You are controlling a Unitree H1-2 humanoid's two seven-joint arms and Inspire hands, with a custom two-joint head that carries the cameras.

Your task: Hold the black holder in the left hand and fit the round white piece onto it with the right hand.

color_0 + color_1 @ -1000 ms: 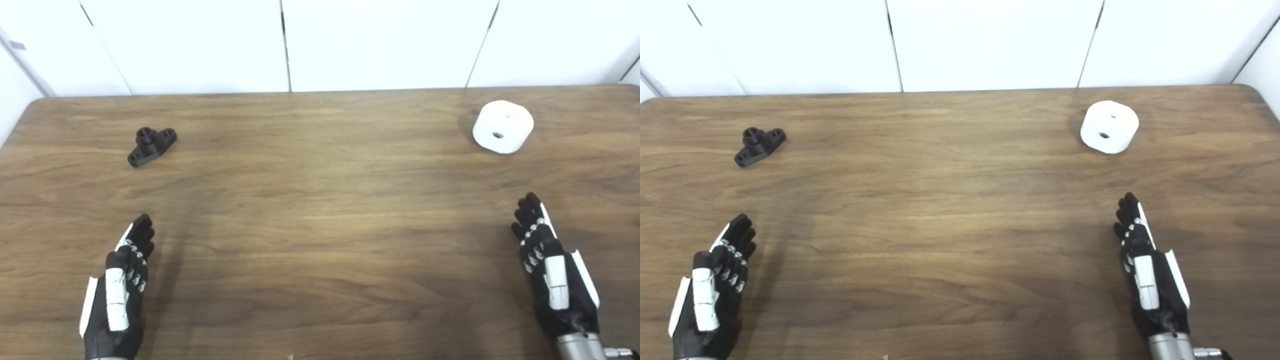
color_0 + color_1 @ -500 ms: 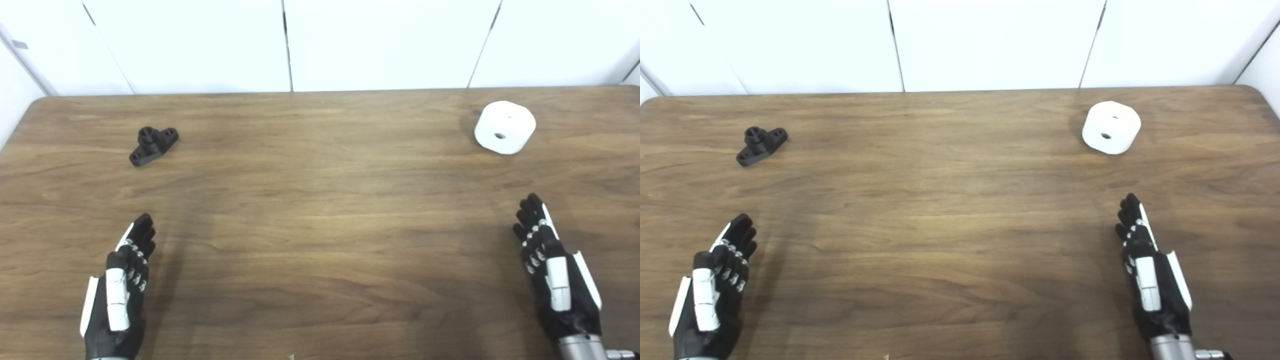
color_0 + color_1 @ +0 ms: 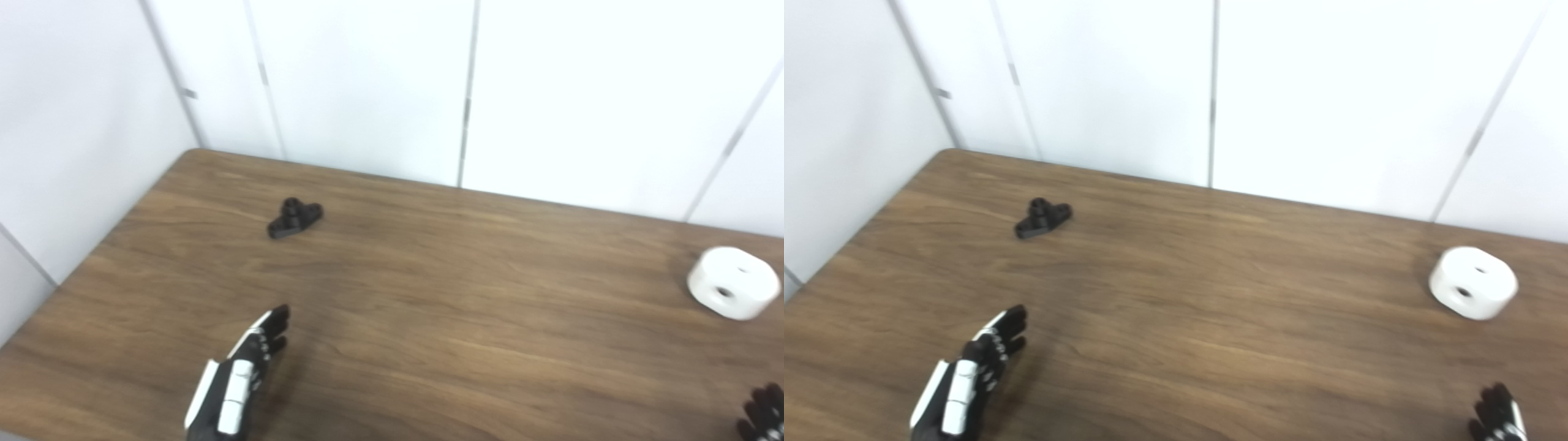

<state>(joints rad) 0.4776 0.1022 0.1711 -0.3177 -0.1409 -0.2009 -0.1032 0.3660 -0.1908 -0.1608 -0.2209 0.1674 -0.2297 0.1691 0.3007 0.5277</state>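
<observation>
Black holder [image 3: 294, 217] lies untouched far-left on the table [image 3: 429, 318], round white piece [image 3: 1474, 283] far-right, my left hand [image 3: 968, 373] empty with fingers loose, my right hand [image 3: 1499, 416] barely visible, state unclear, so nothing is done yet.

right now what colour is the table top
Brown wood grain on the table, with darker streaks running along it; it shows best in the right eye view.

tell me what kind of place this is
Probably a robot test bench or lab cell: a bare brown wooden table boxed in by plain white wall panels, holding only a small black plastic holder and a round white plastic piece.
</observation>
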